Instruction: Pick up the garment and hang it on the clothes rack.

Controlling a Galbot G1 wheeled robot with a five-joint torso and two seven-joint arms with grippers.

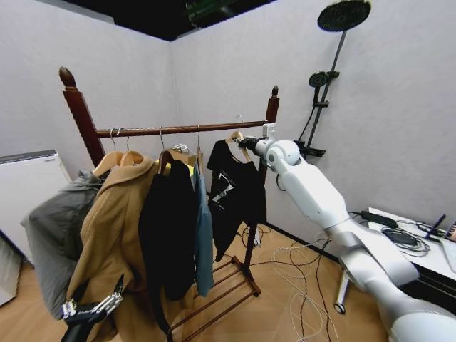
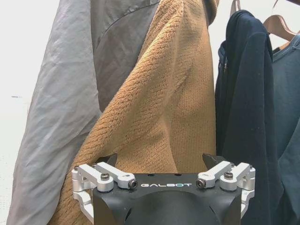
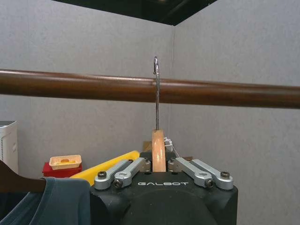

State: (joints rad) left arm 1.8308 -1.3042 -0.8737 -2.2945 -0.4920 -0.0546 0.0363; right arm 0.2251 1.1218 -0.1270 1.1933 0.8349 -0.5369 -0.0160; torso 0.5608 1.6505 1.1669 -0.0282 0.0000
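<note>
Right gripper [image 3: 159, 165] fingers clamped on the wooden hanger neck of the garment [image 1: 235, 187], hook apparently just over the clothes rack [image 1: 178, 130] bar. Lower gently, release after seating.

Left gripper [image 1: 91, 308] idle, fingers spread, near the camel coat [image 1: 114, 228].

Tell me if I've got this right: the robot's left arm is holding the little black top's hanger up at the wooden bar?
Not quite: it is the right gripper, shut on the garment's hanger at the clothes rack's bar, as the right wrist view shows. The left gripper hangs low by the tan coat.
</note>
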